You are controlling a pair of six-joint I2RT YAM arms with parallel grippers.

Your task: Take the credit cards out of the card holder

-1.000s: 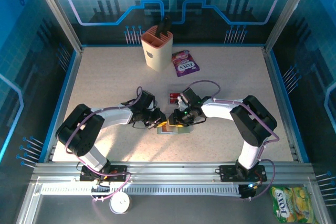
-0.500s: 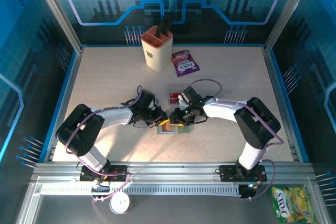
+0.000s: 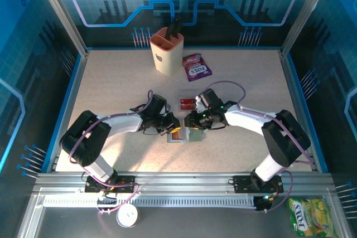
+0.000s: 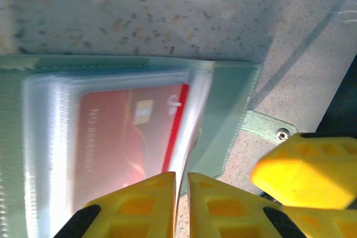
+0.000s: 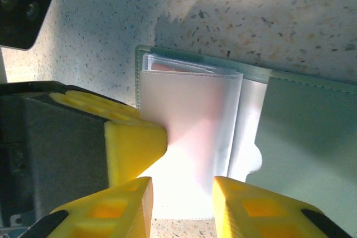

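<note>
The grey-green card holder (image 3: 189,136) lies open on the table between both arms. My left gripper (image 3: 174,130) (image 4: 181,179) is shut on the edge of one clear sleeve of the card holder (image 4: 228,115), beside a sleeve that holds a red credit card (image 4: 122,137). My right gripper (image 3: 193,124) (image 5: 181,185) hovers over the sleeves of the card holder (image 5: 307,137), jaws apart, nothing clamped between them. The left gripper's yellow finger (image 5: 134,143) touches the sleeve beside it. A red credit card lies loose on the table just behind the holder.
A tall beige slotted cup (image 3: 166,51) stands at the back centre, with a purple-and-white candy packet (image 3: 196,67) to its right. A yellow packet (image 3: 309,217) and a white round object (image 3: 128,216) lie off the table in front.
The right arm has swung its elbow out to the right and its gripper has drawn slightly back from the holder. The left gripper stays put on the sleeve.
</note>
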